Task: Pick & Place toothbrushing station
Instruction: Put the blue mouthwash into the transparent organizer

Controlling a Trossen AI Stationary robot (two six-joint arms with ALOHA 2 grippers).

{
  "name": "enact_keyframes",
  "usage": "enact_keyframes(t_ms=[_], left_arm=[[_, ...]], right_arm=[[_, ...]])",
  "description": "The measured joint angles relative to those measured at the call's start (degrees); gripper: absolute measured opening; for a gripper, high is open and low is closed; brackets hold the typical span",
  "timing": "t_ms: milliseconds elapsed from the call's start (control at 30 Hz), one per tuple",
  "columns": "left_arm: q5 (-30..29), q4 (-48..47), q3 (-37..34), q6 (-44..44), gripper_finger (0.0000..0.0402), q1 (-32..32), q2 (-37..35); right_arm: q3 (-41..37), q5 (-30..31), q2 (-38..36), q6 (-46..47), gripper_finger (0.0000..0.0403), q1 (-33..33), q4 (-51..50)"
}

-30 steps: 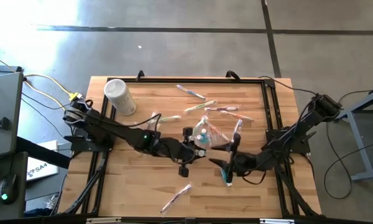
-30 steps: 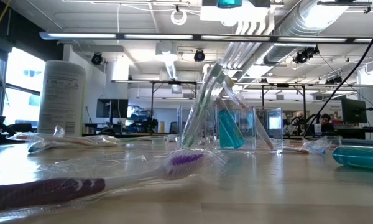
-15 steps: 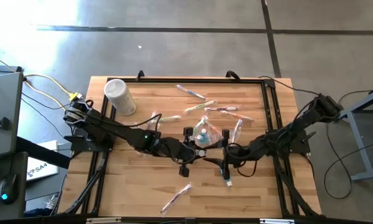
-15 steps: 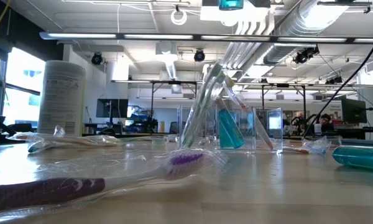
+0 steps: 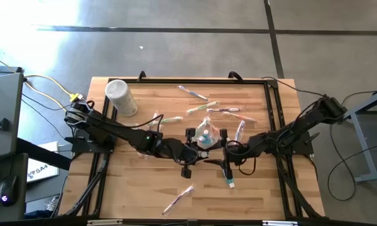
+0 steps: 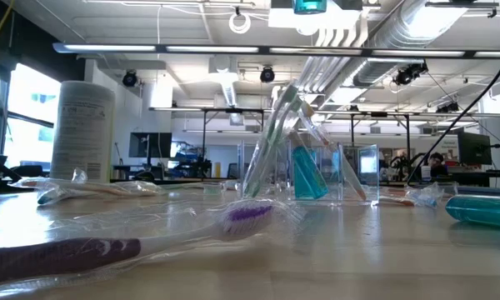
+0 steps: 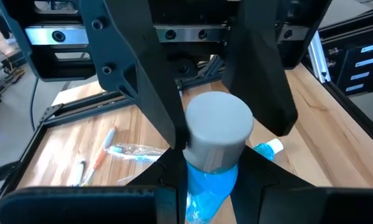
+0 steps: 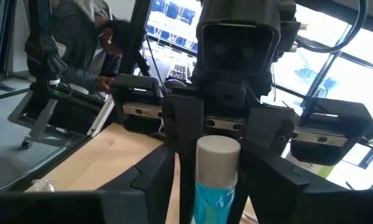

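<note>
A blue toothpaste tube (image 7: 211,186) with a white cap (image 7: 219,127) is held high over the table's middle, cap up. My left gripper (image 5: 196,140) is shut on it from the left. My right gripper (image 5: 222,149) faces it from the right, open, with a finger on either side of the tube (image 8: 215,186). Below them the clear toothbrushing station (image 6: 321,171) stands on the wood, with toothbrushes (image 6: 275,137) leaning in it and a blue shape inside. Only the tube's lower tip (image 6: 308,4) shows in the low view. My left gripper pinches the tube's blue body just under the cap (image 7: 205,177) between its two fingers. The fingers come nearly level from the table's left. The tube stands upright and hangs clear of the table. Whether my right gripper's fingers (image 7: 264,93) touch the cap, I cannot tell.
A white tub (image 5: 120,97) stands at the far left. Wrapped toothbrushes (image 5: 221,111) lie scattered behind the station. One with purple bristles (image 6: 246,218) lies near the front edge, and a teal tube (image 5: 230,181) lies on the wood near the right gripper.
My right gripper has swung toward the table's left and far side, up to the held tube. It has rolled and now faces the left gripper. The left gripper and the tube have kept still.
</note>
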Motion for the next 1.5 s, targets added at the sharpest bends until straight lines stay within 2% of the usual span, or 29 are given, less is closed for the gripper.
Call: enact_keyframes(t_ms=[367,733,1100,1200,1367,1500], left_arm=[[-0.3,0.8,0.0,0.0,0.0074,0.0,0.0],[-0.5,2.2,0.0,-0.2,0.0074,0.9,1.3],[0.5,2.9,0.0,0.1,0.0074,1.9,2.5],[0.5,2.7,0.0,0.1,0.0074,1.9,2.5],[0.4,2.9,0.0,0.1,0.0074,1.9,2.4],[0.4,2.9,0.0,0.1,0.0074,1.9,2.4]], right_arm=[[0.0,-5.5,-0.1,2.9,0.0105,-3.2,0.3],[0.0,-6.3,-0.1,4.0,0.0122,-3.7,-0.1],[0.1,-5.9,0.0,4.0,0.0089,-4.0,-1.3],[0.1,-5.8,0.0,4.9,0.0102,-4.0,-2.0],[0.0,-4.9,0.0,5.9,0.0150,-4.0,-3.8],[0.0,-4.8,0.0,5.5,0.0161,-4.0,-4.0]])
